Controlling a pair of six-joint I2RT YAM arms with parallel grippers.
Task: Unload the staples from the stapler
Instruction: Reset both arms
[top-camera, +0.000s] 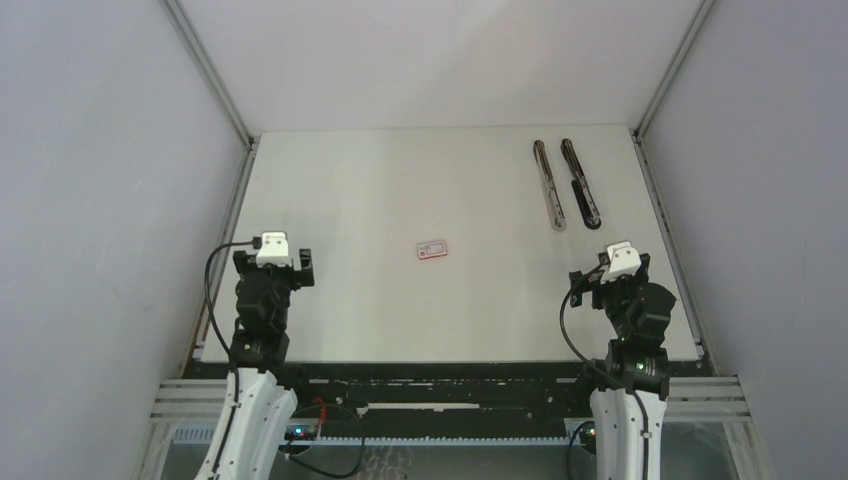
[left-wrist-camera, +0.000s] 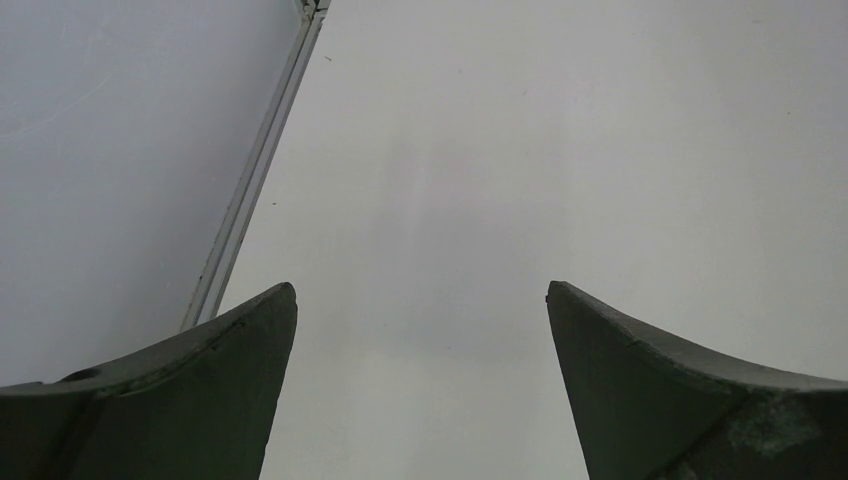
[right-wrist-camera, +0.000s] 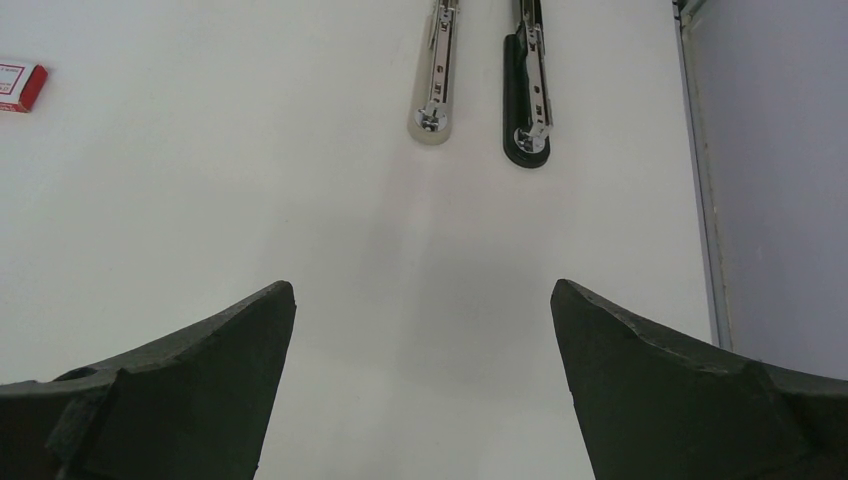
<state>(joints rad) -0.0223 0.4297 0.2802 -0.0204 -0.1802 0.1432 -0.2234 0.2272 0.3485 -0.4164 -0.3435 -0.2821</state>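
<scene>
Two staplers lie at the far right of the table side by side, a pale one (top-camera: 549, 186) (right-wrist-camera: 436, 75) and a black one (top-camera: 581, 182) (right-wrist-camera: 527, 95), each with a shiny metal rail on top. The staples do not show in any view. My right gripper (right-wrist-camera: 422, 288) (top-camera: 620, 285) hangs open and empty above bare table, well short of both staplers. At the near left, far from the staplers, my left gripper (left-wrist-camera: 421, 290) (top-camera: 275, 275) is open too, with only bare table between its fingers.
A small pink-and-white box (top-camera: 433, 248) (right-wrist-camera: 20, 86) lies near the table's middle. Grey walls enclose the table, with a metal rail along the left edge (left-wrist-camera: 255, 170) and another along the right edge (right-wrist-camera: 700, 180).
</scene>
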